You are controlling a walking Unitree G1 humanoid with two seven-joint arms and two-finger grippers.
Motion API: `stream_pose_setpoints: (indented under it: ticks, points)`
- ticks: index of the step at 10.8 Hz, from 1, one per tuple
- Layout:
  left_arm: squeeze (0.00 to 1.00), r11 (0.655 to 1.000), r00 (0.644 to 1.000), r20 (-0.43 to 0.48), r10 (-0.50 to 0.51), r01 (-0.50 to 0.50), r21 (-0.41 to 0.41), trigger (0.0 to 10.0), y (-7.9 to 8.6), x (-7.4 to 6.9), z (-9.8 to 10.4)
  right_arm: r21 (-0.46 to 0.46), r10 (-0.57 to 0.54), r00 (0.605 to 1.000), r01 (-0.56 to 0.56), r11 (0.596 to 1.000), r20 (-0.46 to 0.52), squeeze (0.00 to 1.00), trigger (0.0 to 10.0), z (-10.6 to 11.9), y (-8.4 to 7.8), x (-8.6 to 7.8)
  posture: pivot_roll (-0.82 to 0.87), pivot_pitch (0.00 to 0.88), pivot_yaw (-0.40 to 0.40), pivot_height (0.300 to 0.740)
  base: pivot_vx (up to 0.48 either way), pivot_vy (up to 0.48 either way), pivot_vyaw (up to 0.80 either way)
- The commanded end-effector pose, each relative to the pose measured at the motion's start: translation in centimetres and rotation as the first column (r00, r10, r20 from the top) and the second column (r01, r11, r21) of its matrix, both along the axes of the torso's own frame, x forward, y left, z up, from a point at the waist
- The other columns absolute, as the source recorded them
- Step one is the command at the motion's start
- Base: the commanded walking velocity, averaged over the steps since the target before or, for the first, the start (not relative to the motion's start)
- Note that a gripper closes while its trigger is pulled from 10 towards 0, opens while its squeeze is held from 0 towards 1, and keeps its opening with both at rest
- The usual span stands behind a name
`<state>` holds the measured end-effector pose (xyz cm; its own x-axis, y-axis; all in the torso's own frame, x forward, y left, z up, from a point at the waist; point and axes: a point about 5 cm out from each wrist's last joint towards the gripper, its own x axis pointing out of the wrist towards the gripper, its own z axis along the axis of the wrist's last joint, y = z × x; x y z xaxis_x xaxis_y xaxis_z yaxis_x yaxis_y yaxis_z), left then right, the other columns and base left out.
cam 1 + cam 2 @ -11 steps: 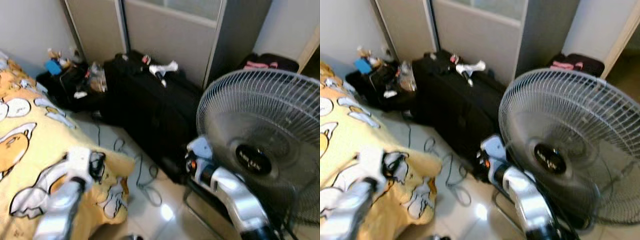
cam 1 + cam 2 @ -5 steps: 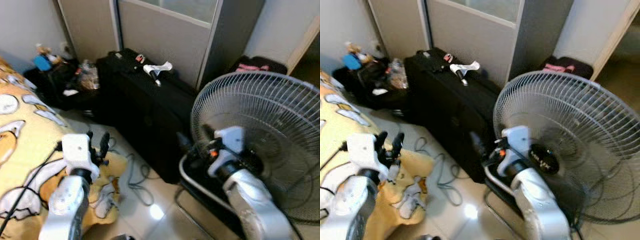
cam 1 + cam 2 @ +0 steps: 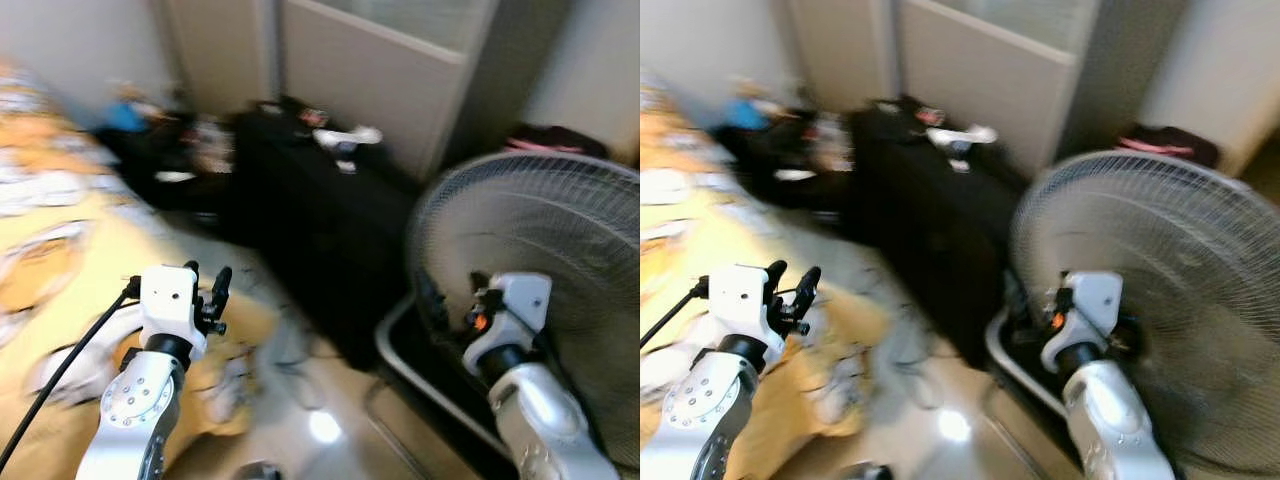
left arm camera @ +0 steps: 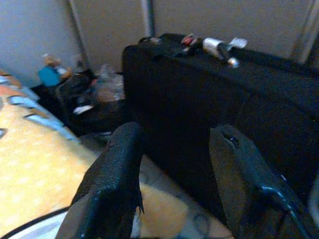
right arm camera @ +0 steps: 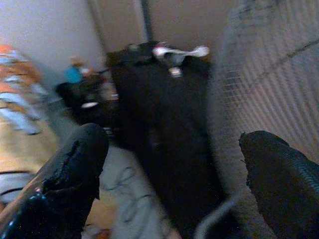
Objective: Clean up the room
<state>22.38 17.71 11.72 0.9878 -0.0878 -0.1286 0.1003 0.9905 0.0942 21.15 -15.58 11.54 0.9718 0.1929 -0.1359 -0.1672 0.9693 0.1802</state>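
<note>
black suitcase [image 3: 330,215] lies centre frame against grey cabinet doors [image 3: 380,70], white object [image 3: 350,137] on its top. clutter pile [image 3: 165,160] upper left beside it. yellow patterned bedspread [image 3: 70,300] fills left edge. fan [image 3: 550,270] crowds right edge. narrow strip of tiled floor [image 3: 320,420] with loose cable between. left gripper [image 3: 208,296] over bedspread corner, fingers parted, empty. right gripper [image 5: 174,149] before fan, spread wide, empty.
</note>
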Motion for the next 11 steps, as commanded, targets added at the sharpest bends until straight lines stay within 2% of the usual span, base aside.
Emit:
stream_pose_setpoints:
  ticks: [1,2,3,5,6,7,8,9,10,11]
  points:
    - [0.00,1.000,1.000,-0.011,-0.012,0.012,0.013,10.0,-0.1,-0.2,0.0,-0.032,-0.005,1.000,0.005,0.999,0.005,1.00,10.0,-0.1,0.0,-0.6,-0.16,0.000,0.060,0.740,0.000,0.000,0.80]
    - [0.00,1.000,0.999,-0.029,0.013,-0.013,0.018,10.0,0.3,-0.3,-0.4,-0.092,-0.019,1.000,0.020,0.996,0.006,1.00,10.0,-0.4,0.2,-1.0,-0.16,0.000,0.055,0.740,0.000,0.000,0.80]
    - [0.00,0.998,0.998,-0.020,0.055,-0.055,0.004,10.0,0.9,-0.1,-0.2,-0.056,-0.002,1.000,0.002,0.998,-0.002,1.00,10.0,-0.6,0.5,-0.4,-0.12,0.000,0.026,0.740,0.000,0.247,0.80]
    - [0.00,0.997,0.997,-0.015,0.082,-0.082,-0.010,10.0,1.0,-0.1,-0.1,-0.082,0.041,0.999,-0.039,0.996,0.022,1.00,10.0,0.0,0.8,0.4,-0.11,0.000,0.003,0.740,0.000,0.302,0.80]
    - [0.00,0.995,0.995,-0.021,0.094,-0.094,-0.017,10.0,1.1,-0.3,-0.4,-0.090,0.030,0.999,-0.027,0.996,0.030,1.00,10.0,0.2,0.8,0.7,-0.11,0.000,-0.021,0.740,0.000,0.322,0.00]
    - [0.00,0.995,0.995,-0.032,0.093,-0.094,-0.024,10.0,0.8,-0.7,-0.7,-0.040,-0.031,0.999,0.032,0.999,0.028,1.00,10.0,0.2,0.2,0.9,-0.10,0.000,-0.025,0.740,0.000,0.322,0.00]
    - [0.00,0.998,0.997,-0.037,0.067,-0.068,-0.019,10.0,0.3,-0.7,-0.7,0.075,-0.061,0.998,0.059,0.995,0.027,0.76,10.0,-0.1,-0.2,0.9,-0.10,0.000,-0.018,0.740,0.000,0.322,0.00]
    - [0.00,0.999,0.998,-0.044,0.045,-0.046,-0.021,10.0,0.0,-0.7,-0.7,0.075,-0.132,0.991,0.129,0.989,0.028,0.00,10.0,-0.4,-0.8,0.7,-0.11,0.000,0.001,0.740,0.000,0.322,0.00]
    - [0.00,0.999,0.998,-0.049,0.037,-0.039,-0.024,10.0,-0.2,-0.7,-0.9,0.098,-0.145,0.989,0.145,0.984,-0.010,0.00,10.0,-0.5,-1.1,0.6,-0.12,0.000,0.005,0.740,0.000,0.322,0.00]
    - [0.00,1.000,0.999,-0.052,0.011,-0.013,-0.023,10.0,-1.1,-0.4,-1.1,0.091,-0.136,0.990,0.133,0.987,0.025,0.00,10.0,0.2,-1.4,0.8,-0.13,0.000,0.011,0.740,0.000,0.319,0.00]
